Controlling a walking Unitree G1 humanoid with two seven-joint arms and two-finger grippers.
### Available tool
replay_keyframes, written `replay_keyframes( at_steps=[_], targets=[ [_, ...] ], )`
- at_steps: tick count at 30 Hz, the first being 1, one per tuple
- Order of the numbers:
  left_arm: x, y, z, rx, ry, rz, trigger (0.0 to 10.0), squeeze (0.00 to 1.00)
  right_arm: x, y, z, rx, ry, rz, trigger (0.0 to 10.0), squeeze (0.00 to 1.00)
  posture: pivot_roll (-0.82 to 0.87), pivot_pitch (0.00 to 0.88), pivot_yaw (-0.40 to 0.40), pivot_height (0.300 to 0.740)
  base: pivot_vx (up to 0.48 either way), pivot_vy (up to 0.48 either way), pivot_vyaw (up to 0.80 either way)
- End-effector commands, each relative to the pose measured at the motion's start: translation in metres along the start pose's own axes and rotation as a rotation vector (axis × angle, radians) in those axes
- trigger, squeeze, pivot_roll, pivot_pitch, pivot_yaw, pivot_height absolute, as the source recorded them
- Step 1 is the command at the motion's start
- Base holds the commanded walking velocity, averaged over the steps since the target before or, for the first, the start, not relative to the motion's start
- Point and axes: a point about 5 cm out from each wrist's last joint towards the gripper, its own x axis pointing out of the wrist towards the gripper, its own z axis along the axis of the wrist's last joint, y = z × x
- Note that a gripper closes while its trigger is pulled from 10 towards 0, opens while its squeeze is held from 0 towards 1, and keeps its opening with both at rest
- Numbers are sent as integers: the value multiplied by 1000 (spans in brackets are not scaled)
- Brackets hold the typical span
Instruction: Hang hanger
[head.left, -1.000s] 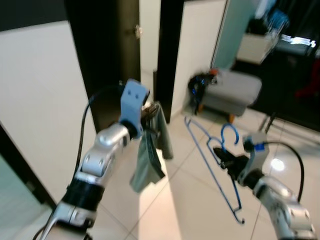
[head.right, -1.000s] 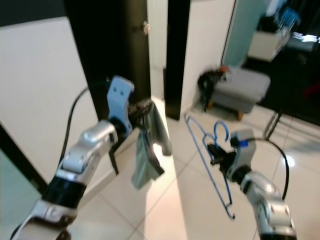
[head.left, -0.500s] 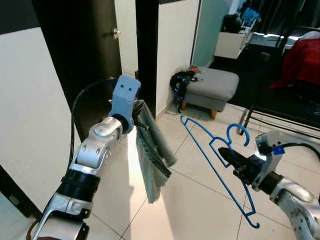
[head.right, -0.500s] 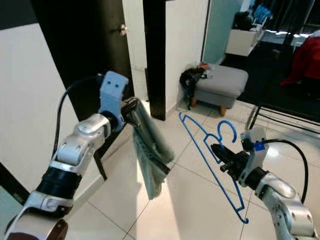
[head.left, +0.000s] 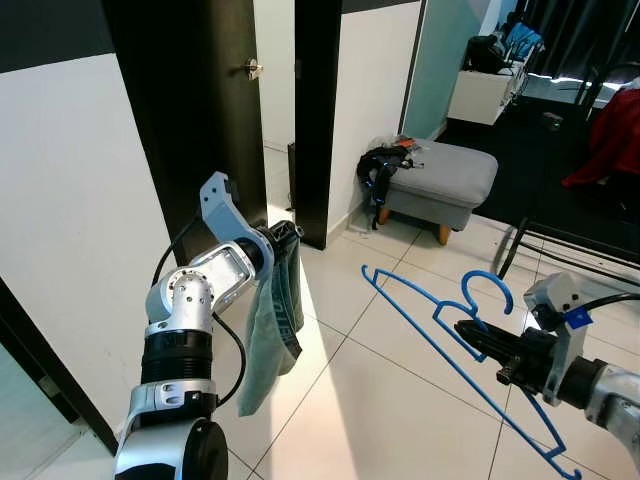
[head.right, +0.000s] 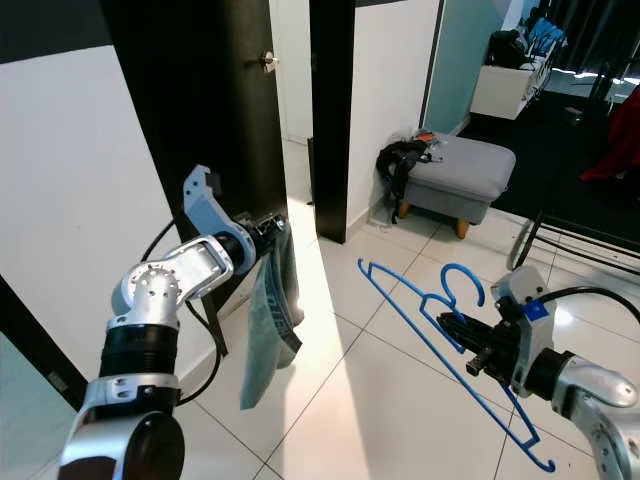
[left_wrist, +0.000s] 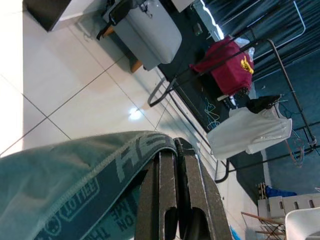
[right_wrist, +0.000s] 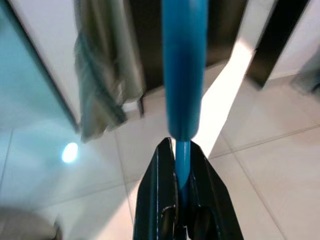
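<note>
A blue plastic hanger (head.left: 440, 330) hangs tilted in the air at the right, its hook (head.left: 487, 290) pointing up. My right gripper (head.left: 478, 338) is shut on its neck, and the right wrist view shows the blue bar (right_wrist: 183, 75) clamped between the fingers (right_wrist: 157, 195). My left gripper (head.left: 285, 235) is raised at the left and shut on the waistband of a grey-green garment (head.left: 270, 330) that dangles below it. In the left wrist view the printed waistband (left_wrist: 90, 175) passes between the black fingers (left_wrist: 167, 195).
A dark door (head.left: 190, 120) and a white wall (head.left: 70, 220) stand close on the left. A grey footstool (head.left: 440, 180) with a black bag (head.left: 380, 165) sits ahead. A black clothes rack (head.left: 560, 235) with a red garment (head.left: 605, 135) stands at the right. White tiled floor (head.left: 370, 400) lies in front.
The camera has swung, shifting the whole scene. My left arm has lowered and turned, so the garment now hangs straight down. The hanger sits lower and further right in my right gripper.
</note>
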Motion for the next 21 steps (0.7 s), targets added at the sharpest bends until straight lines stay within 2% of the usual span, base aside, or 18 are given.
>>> replay_keyframes(
  at_steps=[1, 2, 4, 8, 9, 10, 11, 12, 13, 14, 15, 19, 21],
  targets=[
    [3, -4, -6, 72, 42, -20, 10000, 0, 3, 17, 0, -14, 44, 103, 10000, 0, 159, 0, 21, 740, 0, 0, 0],
    [3, -4, -6, 72, 42, -20, 10000, 0, 3, 17, 0, -14, 44, 103, 10000, 0, 159, 0, 21, 740, 0, 0, 0],
    [2, -17, -7, 174, 42, -95, 10000, 0, 5, 29, 4, -22, 50, 182, 10000, 0, 158, 0, 20, 740, 0, 0, 0],
    [0, -29, -3, 207, 24, -141, 10000, 0, 10, 41, 12, -22, 27, 255, 10000, 0, 158, 0, 20, 740, 0, 0, 0],
    [0, -33, 0, 265, -8, -139, 10000, 0, 11, 48, 16, -23, 14, 301, 10000, 0, 160, 0, 24, 740, 0, 0, 0],
    [-1, -37, 7, 388, -70, -130, 10000, 0, 12, 55, 17, -39, 26, 340, 10000, 0, 162, 0, 27, 740, 0, 0, 0],
    [-1, -37, 7, 388, -70, -130, 10000, 0, 12, 55, 17, -39, 26, 340, 10000, 0, 162, 0, 27, 740, 0, 0, 0],
    [-1, -39, 10, 478, -112, -128, 10000, 0, 12, 59, 17, -50, 37, 363, 10000, 0, 162, 0, 27, 740, 0, 0, 0],
    [-1, -39, 10, 478, -112, -128, 10000, 0, 12, 59, 17, -50, 37, 363, 10000, 0, 162, 0, 27, 740, 0, 0, 0],
    [-2, -41, 13, 581, -153, -119, 10000, 0, 13, 61, 17, -61, 47, 374, 10000, 0, 161, 0, 28, 740, 0, 0, 0],
    [-2, -42, 15, 638, -182, -108, 10000, 0, 12, 63, 17, -67, 53, 375, 10000, 0, 159, 0, 30, 740, 0, 0, 0],
    [-2, -46, 17, 649, -222, -99, 10000, 0, 13, 62, 18, -86, 47, 354, 10000, 0, 159, 0, 30, 740, 0, 0, 0],
    [-3, -54, 16, 626, -232, -132, 10000, 0, 17, 61, 25, -97, 0, 332, 10000, 0, 153, 0, 36, 740, 0, 0, 0]
  ],
)
